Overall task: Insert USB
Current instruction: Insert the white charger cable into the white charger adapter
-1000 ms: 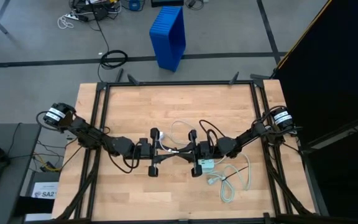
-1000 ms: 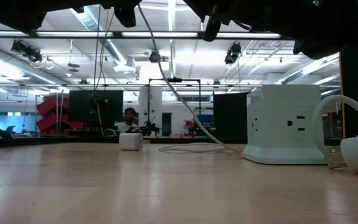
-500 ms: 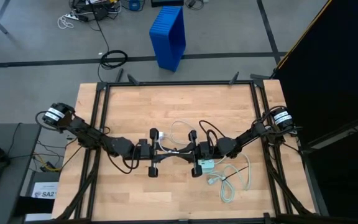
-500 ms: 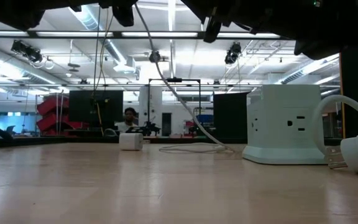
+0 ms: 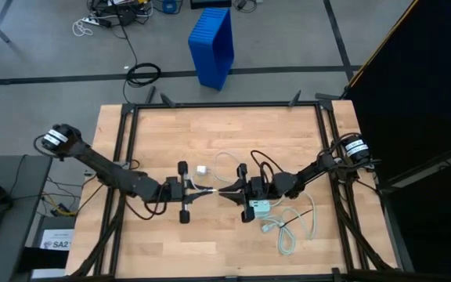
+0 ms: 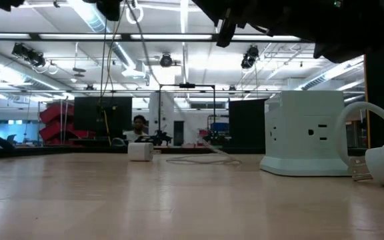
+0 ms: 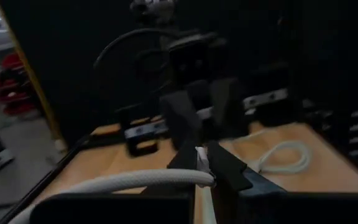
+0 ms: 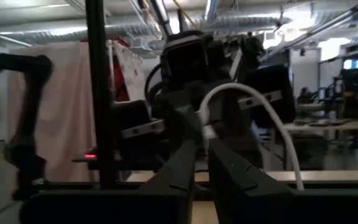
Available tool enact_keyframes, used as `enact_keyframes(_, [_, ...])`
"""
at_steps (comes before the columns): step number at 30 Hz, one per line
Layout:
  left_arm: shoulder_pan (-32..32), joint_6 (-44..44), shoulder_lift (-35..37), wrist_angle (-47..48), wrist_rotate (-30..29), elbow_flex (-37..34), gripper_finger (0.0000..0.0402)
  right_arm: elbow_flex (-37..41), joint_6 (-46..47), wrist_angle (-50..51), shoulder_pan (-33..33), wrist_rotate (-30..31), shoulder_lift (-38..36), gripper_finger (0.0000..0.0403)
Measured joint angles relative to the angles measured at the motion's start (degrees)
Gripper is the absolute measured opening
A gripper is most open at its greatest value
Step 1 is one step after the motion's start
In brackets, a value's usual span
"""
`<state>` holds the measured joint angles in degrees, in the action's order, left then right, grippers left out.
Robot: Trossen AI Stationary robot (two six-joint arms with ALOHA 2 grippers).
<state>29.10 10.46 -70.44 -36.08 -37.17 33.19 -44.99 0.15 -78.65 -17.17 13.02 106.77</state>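
Observation:
The USB is a thin white cable. Its plug end hangs in the air between my two grippers above the table's middle, and the slack curls on the wood toward the far side. My left gripper reaches in from the table's left and is shut on the cable. My right gripper faces it from the right, fingers slightly open at the plug. The pale green-white charger block stands on the table just near-side of my right gripper. It also shows in the low view as the charger block. My left gripper pinches the USB cable just behind the plug, level, coming from the table's left. The cable arches up out of the hold and drops slack toward the table. My right gripper opens its fingertips slightly at the white plug end, level from the table's right. The plug is lifted clear of the table. How far back it reaches, I cannot tell.
A small white cube sits on the table just beyond the grippers. A thicker white cord with a grey plug lies coiled near the right near corner. A black frame borders the table. A blue crate stands on the floor beyond.
My left gripper has drawn back a little toward the table's left, now shut on the cable, and its arm has swung outward. The stretch of cable that sloped down to the table is pulled up into a small loop near my left gripper. The slack on the wood lies flatter.

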Motion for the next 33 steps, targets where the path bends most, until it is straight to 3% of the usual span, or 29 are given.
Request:
enact_keyframes(5, [3.97,-0.63,4.61,7.55,-6.12,0.02,0.0001,-2.69,1.63,12.66,1.12,1.90,-3.69,0.0093])
enact_keyframes(11, [6.44,-4.70,8.37,18.01,-12.30,0.07,0.0001,-19.16,6.68,56.95,5.90,3.33,-4.46,0.0139])
enact_keyframes(15, [7.80,-12.03,11.66,29.64,-12.44,0.07,0.0000,-27.65,7.79,76.72,9.55,3.04,-2.44,0.0160])
enact_keyframes(22, [10.52,-27.21,15.83,47.43,-10.69,0.09,0.0000,-28.79,9.56,78.58,16.56,-5.95,-1.05,0.0182])
enact_keyframes(28, [10.24,-28.72,15.72,49.28,-10.81,0.11,0.0000,-28.91,8.54,78.84,21.04,-11.82,4.36,0.0213])
enact_keyframes(33, [9.93,-28.74,15.53,49.35,-10.89,0.13,0.0000,-32.02,4.82,78.27,21.57,-13.03,10.46,0.0247])
